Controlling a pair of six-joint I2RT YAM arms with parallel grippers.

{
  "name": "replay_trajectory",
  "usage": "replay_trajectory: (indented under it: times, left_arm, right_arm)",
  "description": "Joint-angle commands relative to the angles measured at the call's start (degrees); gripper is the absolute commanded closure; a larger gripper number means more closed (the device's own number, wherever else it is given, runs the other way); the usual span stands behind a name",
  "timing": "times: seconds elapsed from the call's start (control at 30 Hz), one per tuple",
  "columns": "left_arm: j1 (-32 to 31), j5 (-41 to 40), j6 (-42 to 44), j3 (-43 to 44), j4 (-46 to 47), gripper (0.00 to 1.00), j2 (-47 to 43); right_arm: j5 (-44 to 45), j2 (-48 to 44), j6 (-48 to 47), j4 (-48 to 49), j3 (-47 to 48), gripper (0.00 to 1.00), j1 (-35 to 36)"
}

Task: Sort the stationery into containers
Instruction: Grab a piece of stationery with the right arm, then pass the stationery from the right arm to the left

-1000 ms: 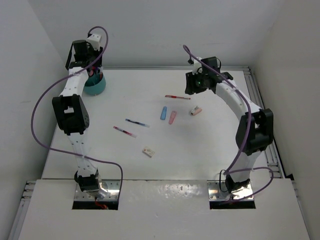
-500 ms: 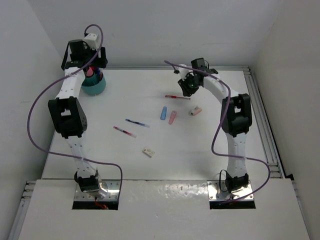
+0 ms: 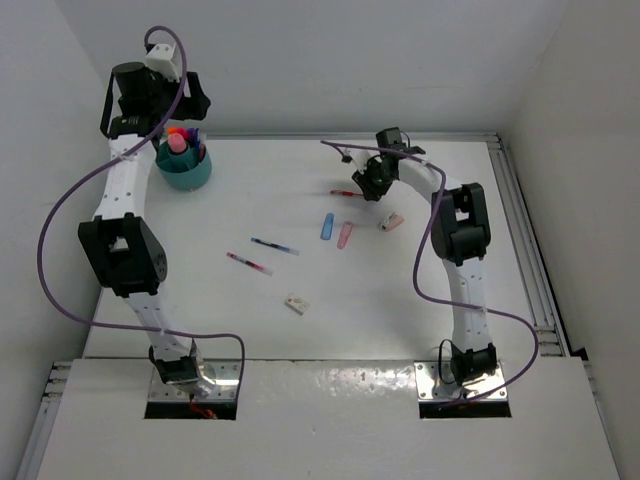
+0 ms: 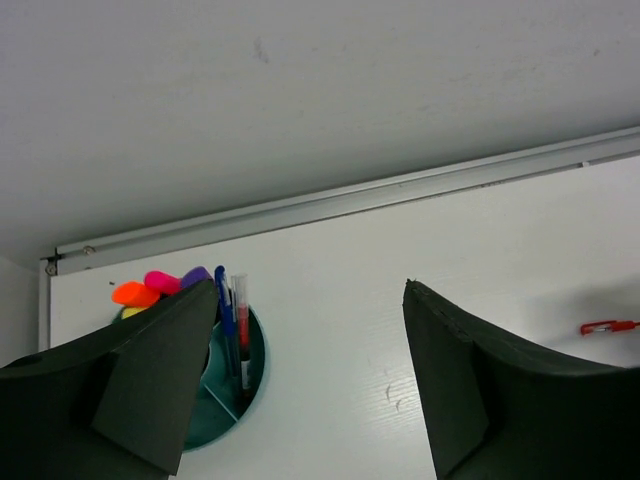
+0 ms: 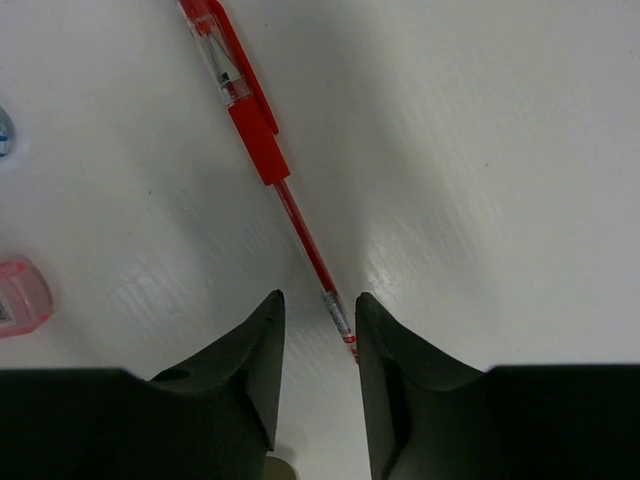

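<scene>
The teal cup (image 3: 186, 174) stands at the table's far left with highlighters (image 3: 178, 140) and pens in it. My left gripper (image 3: 170, 110) hangs above it, open and empty (image 4: 310, 285). In the left wrist view the cup (image 4: 225, 400) holds orange (image 4: 135, 294), pink and purple highlighters, a blue pen (image 4: 222, 310) and a red one. My right gripper (image 3: 368, 182) is down at a red pen (image 3: 345, 193). Its jaws (image 5: 318, 295) are open a little and straddle the thin end of that pen (image 5: 255, 130) without pinching it.
Loose on the table are a blue eraser (image 3: 327, 227), a pink eraser (image 3: 345, 235), a pink-white eraser (image 3: 392, 222), a blue pen (image 3: 274, 246), another red pen (image 3: 249, 264) and a pale eraser (image 3: 296, 304). The back wall runs close behind the cup.
My left gripper opened and rose up off the cup. My right arm swung left and down over the red pen's end, its jaws narrowing.
</scene>
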Motion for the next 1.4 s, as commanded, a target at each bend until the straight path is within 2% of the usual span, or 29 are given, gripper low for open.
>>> replay_trajectory:
  times: [0.0, 0.1, 0.3, 0.4, 0.43, 0.5, 0.57, 0.63, 0.67, 0.87, 0.97, 1.0, 1.17, 1.37]
  left_arm:
    - [1.4, 1.1, -3.2, -0.9, 0.5, 0.18, -2.2]
    - [1.6, 2.2, -3.9, -1.0, 0.0, 0.18, -2.6]
    - [2.0, 7.8, -5.2, -0.2, -1.3, 0.18, -1.9]
    - [1.9, 8.6, -5.6, 0.1, -1.3, 0.19, -2.0]
    - [1.9, 8.8, -5.7, 0.0, -1.3, 0.19, -2.1]
    - [1.9, 9.3, -6.0, -0.5, -1.0, 0.19, -2.5]
    - [2.0, 10.7, -6.8, -3.2, 1.8, 0.20, -3.9]
    - [2.3, 14.9, -11.0, -8.2, 6.0, 0.20, -6.1]
    - [2.5, 18.4, -15.6, -9.8, 11.0, 0.20, -7.4]
    - [-0.1, 28.3, -34.2, -18.4, 27.8, 0.20, -8.6]
    - [-1.8, 30.2, -38.8, -23.5, 35.2, 0.20, -9.8]
    - [-2.9, 30.4, -41.0, -24.1, 35.9, 0.20, -10.2]
    - [-6.0, 29.5, -43.6, -24.1, 34.2, 0.19, -9.5]
    - [-9.5, 29.3, -45.0, -24.5, 35.2, 0.19, -9.4]
  right_arm:
    - [-0.8, 0.9, -2.4, 1.2, 0.4, 0.68, 0.2]
    - [-2.0, 1.9, -2.1, -1.6, 1.4, 0.73, 0.0]
    - [-5.3, 2.5, -4.5, -10.0, 3.0, 0.79, -0.2]
    - [-4.8, 2.8, -5.4, -12.7, 3.0, 0.87, 0.1]
    - [-4.4, 2.5, -5.4, -12.8, 2.3, 0.94, 0.3]
    - [-3.4, 0.4, -4.5, -11.2, -0.9, 1.00, 0.6]
    - [-3.4, -3.7, -1.5, -7.0, -5.3, 1.00, 0.6]
    - [-3.7, -8.4, 3.0, -2.7, -7.5, 1.00, 0.8]
    - [-4.7, -9.6, 5.0, -1.8, -7.7, 1.00, 1.2]
    - [-9.7, -17.6, 24.6, 7.3, -2.8, 1.00, 3.4]
    - [-11.8, -20.7, 32.1, 10.6, -1.9, 1.00, 5.0]
    - [-12.4, -21.3, 36.1, 11.6, -1.7, 1.00, 5.6]
    - [-14.8, -25.3, 42.3, 15.6, -2.7, 1.00, 9.2]
    - [-16.1, -25.4, 44.4, 15.6, -0.6, 1.00, 12.3]
